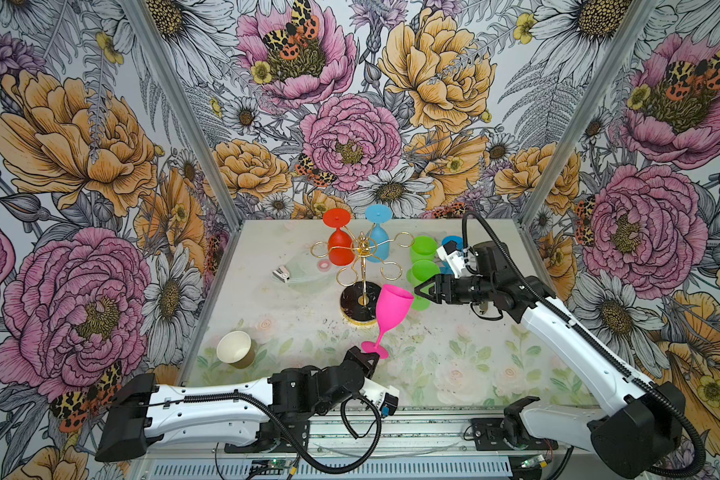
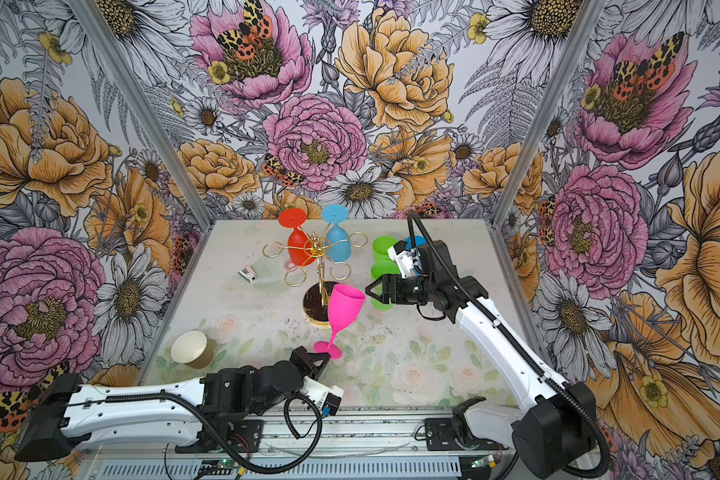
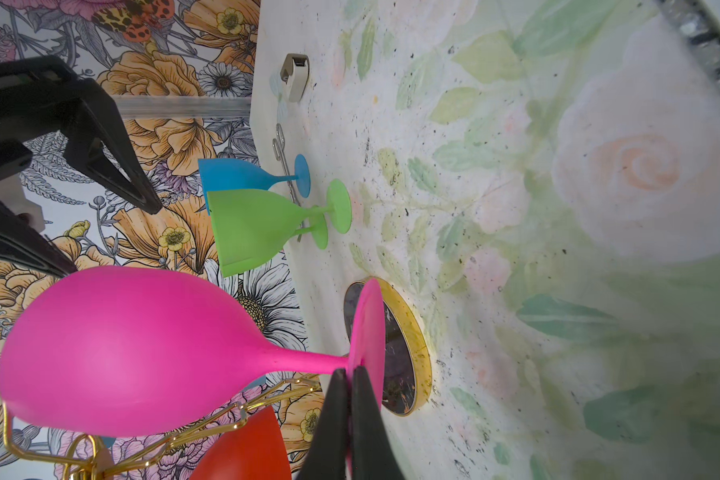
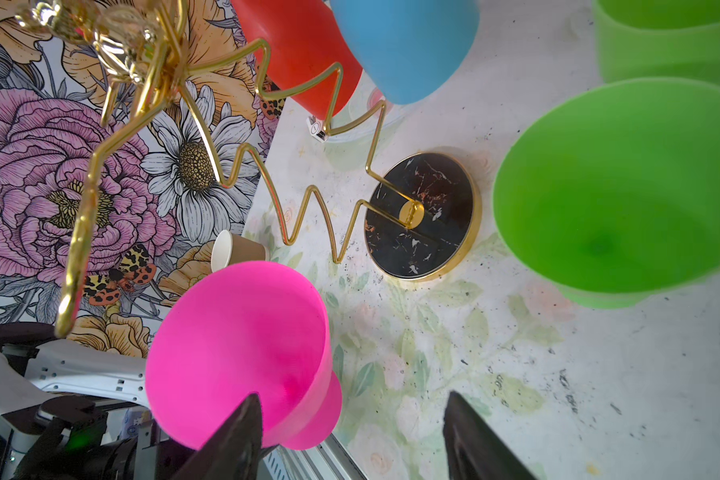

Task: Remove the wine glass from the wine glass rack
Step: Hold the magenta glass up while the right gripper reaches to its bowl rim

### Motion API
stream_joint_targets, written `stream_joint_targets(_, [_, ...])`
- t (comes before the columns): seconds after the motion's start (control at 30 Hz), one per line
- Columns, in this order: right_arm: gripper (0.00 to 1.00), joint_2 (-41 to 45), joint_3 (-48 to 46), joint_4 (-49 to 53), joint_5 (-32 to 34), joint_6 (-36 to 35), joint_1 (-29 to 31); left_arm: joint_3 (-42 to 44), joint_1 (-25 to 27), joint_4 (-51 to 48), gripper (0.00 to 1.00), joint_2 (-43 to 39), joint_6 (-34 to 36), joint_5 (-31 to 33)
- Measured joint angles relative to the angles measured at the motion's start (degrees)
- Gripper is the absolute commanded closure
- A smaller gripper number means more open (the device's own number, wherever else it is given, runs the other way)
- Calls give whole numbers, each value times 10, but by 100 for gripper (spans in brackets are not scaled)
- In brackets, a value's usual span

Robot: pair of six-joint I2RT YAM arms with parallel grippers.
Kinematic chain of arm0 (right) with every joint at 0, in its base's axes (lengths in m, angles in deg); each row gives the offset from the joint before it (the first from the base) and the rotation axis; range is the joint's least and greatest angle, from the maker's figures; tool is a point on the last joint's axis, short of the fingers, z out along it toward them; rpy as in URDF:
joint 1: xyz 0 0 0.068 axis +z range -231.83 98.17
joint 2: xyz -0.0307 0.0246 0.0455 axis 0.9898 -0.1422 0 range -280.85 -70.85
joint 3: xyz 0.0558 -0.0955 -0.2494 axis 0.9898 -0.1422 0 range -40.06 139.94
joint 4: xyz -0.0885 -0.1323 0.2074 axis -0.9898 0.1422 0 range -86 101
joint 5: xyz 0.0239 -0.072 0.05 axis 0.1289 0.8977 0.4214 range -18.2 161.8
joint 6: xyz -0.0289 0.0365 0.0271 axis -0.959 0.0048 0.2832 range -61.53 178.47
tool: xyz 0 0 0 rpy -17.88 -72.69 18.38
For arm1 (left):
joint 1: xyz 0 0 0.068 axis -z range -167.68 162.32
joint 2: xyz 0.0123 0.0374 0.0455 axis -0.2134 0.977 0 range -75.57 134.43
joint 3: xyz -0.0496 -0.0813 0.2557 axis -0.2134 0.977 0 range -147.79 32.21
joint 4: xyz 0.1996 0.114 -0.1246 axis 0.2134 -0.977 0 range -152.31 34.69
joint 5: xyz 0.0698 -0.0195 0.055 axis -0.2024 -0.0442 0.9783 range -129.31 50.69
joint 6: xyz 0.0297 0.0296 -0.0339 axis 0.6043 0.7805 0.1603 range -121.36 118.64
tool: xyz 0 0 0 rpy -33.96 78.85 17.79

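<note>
Our left gripper (image 1: 371, 357) is clenched on the pink wine glass (image 1: 393, 309): its two black fingers (image 3: 331, 419) pinch the edge of the flat round foot. The glass is off the rack, held in the air and tilted with the bowl uppermost, in front of the rack's base. The bowl is smooth, matte and opaque, and the right wrist view shows it bare inside. Our right gripper (image 1: 417, 291) has its jaws spread and grips nothing, with its tips just beside the pink rim; we cannot tell whether they touch it. Behind the pink glass stands the wine glass rack (image 1: 353, 305), thin gold wire with curled loop arms on a central pole and a round black, marble-veined base with a gold rim. A red wine glass (image 1: 339, 251) and a blue wine glass (image 1: 379, 247) hang upside down from its far arms. Two green wine glasses (image 1: 424, 247) stand upright near the right gripper, the nearer one bare inside, and a second blue wine glass (image 1: 451, 241) is partly hidden behind that arm. A paper cup (image 1: 234, 349), brown outside and white inside, stands upright near the left, nothing in it, on the speckled, rose-printed table (image 1: 454, 365).
</note>
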Motion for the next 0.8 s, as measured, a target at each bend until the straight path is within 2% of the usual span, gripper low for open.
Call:
stream_joint_targets(0.57, [32, -28, 23, 5, -2, -2, 14, 6, 1, 12, 100, 18, 47, 23])
stream_joint_targets(0.8, [39, -40, 23, 5, -9, -7, 20, 6, 1, 40, 100, 50, 77, 49])
